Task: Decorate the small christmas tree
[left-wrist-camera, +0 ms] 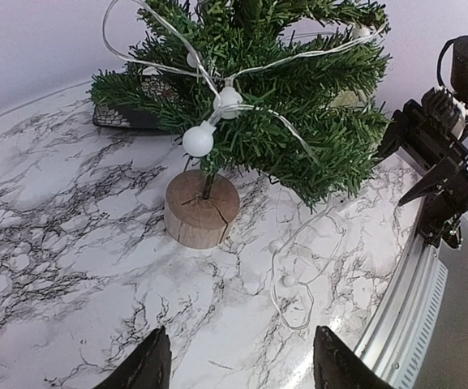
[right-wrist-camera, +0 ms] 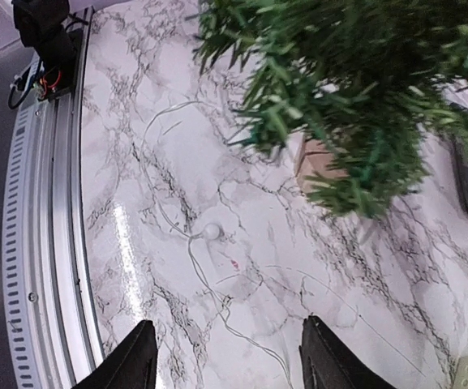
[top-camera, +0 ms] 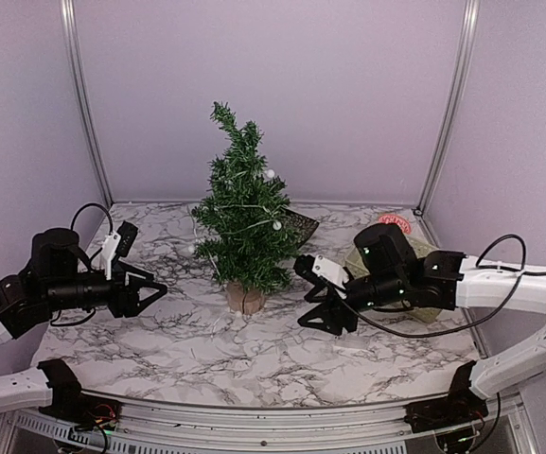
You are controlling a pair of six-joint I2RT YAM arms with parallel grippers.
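I can pass freely over the bare white-and-grey marbled worktop (top-camera: 140, 350) along its front edge. The bristly dark-green miniature fir (top-camera: 244, 213) blocks the centre. A thin white bead-light wire (left-wrist-camera: 289, 280) lies loose between its wood base and the near edge.

High rear overview — close, inward wrist views — common small christmas tree (top-camera: 244, 222).

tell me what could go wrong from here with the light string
The loose tail of the light string lies on the table by the log base; pulling it could tip the small christmas tree or drag off the draped bulbs. The open right gripper may snag low branches reaching for it.
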